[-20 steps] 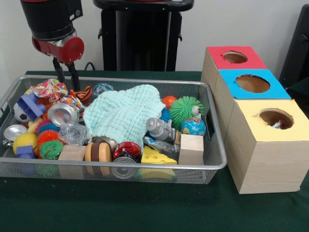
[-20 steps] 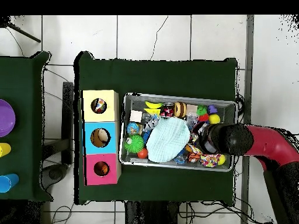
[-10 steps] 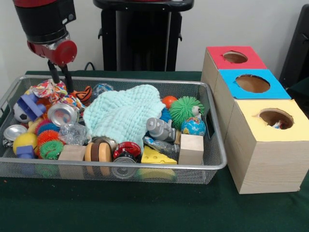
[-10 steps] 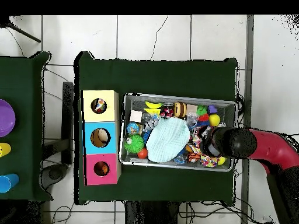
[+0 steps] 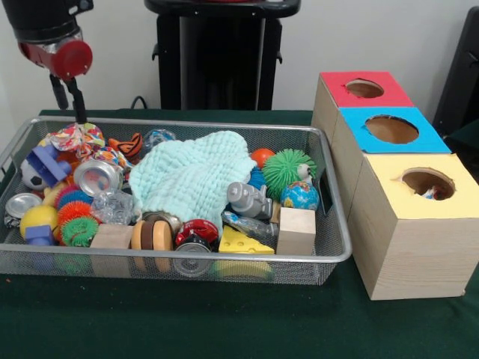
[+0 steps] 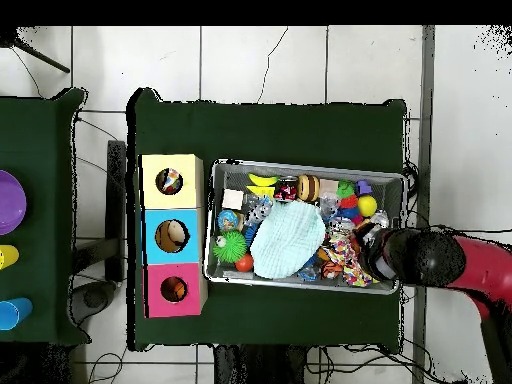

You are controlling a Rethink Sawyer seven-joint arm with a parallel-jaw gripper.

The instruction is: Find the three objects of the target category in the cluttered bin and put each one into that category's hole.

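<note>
Wire-mesh bin (image 5: 187,123) sits on the green tabletop (image 5: 224,325), packed with toys, cans, blocks and balls. A mint cloth (image 5: 193,176) lies over its middle and hides whatever is beneath. You cannot tell from these views which category is wanted.

Over the past second the gripper (image 5: 68,101) has stayed low at the clutter and drifted to the bin's far left corner in the front view. Its two fingers are slightly parted and carry nothing. The contents lie as they did, so no pick came of that pass and the search is, by my reading, still open.

The fingertips are low down by a patterned fabric bundle (image 5: 75,137) and close to the rim, so a sideways move there risks the wire edge. Above the rest of the bin the air is free.

Red box (image 5: 363,90), blue box (image 5: 389,131) and yellow box (image 5: 419,224) stand in a row just beside the bin's opposite end, well apart from the gripper.
</note>
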